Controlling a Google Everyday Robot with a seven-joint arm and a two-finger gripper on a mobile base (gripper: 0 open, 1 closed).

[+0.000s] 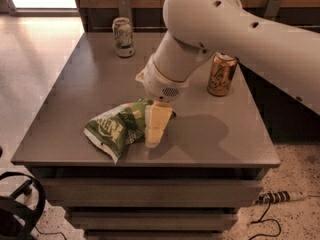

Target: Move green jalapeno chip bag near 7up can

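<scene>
– Watching the pincer (pixel 155 130) at the right end of the green jalapeno chip bag (pixel 116 129), near the desk (pixel 90 84) front: gripping?
– Cannot tell how open it is. A shallow hold could slip on glossy film, short of the far-back 7up can (pixel 123 36).

The white arm (pixel 250 29) reaches in from the far right, bending at a bulky rounded joint; its wrist (pixel 164 78) slopes down toward the near left; the pale cream gripper (pixel 153 135) hangs beneath it, pointing down at a slant, low in the near middle.
</scene>
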